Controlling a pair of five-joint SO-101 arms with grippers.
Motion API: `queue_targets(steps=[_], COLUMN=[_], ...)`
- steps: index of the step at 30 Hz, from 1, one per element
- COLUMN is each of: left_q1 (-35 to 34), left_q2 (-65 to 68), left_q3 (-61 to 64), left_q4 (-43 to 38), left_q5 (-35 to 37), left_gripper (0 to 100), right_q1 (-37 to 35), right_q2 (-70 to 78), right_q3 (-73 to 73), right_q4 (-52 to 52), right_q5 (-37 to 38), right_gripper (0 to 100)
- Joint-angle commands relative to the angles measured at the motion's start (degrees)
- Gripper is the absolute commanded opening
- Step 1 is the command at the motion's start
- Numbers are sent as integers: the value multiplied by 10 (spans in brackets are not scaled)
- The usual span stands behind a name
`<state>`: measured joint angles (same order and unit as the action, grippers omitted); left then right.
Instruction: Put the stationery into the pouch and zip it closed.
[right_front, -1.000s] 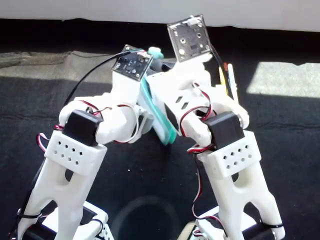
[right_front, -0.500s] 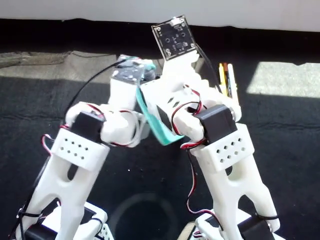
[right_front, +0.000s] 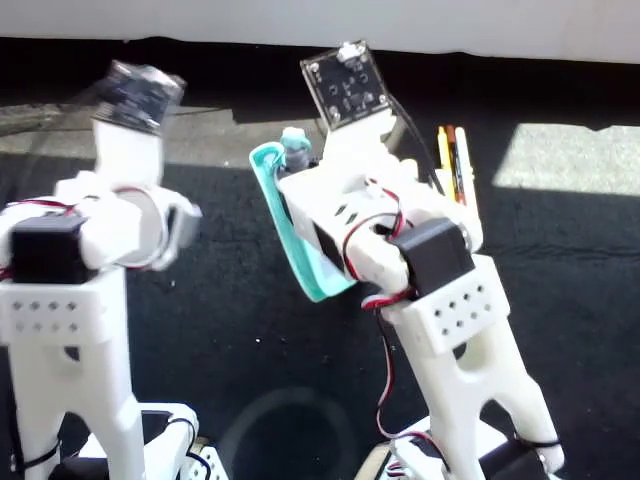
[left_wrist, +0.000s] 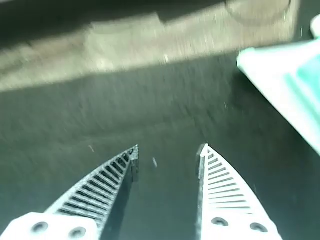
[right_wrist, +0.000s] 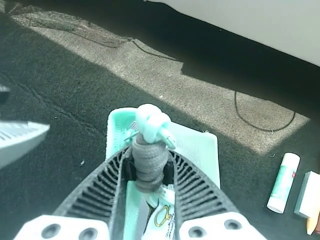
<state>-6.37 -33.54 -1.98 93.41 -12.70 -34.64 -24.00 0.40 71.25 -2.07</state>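
Right wrist view: right end effector (right_wrist: 148, 165) clenched on zip pull (right_wrist: 149, 122) of pouch (right_wrist: 196, 150). Left end effector (left_wrist: 167, 154) released, empty, left of pouch. Pens (right_front: 452, 160) on mat (right_front: 250, 340), far right.

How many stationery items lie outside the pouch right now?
3 at least, side by side on the mat past the right arm: glue stick, white block, an orange tip. The arm may hide more.
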Motion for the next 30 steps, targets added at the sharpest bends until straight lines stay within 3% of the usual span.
queue_targets(steps=[1,8,17,30], left_q1=[15,64,154,161], left_q2=[-7,-7,-7,46], left_q3=[-38,-53,-59,-48], left_q4=[-40,-72,-73,-93], left_q5=[-2,-2,-4,-4], left_gripper=[207,208,208,208], right_q1=[0,1,1,1], right_q2=[-7,-58,-84,-82], right_q3=[22,70,97,97], right_q4=[9,5,3,3], right_q5=[-2,-2,56,56], right_gripper=[5,5,5,5])
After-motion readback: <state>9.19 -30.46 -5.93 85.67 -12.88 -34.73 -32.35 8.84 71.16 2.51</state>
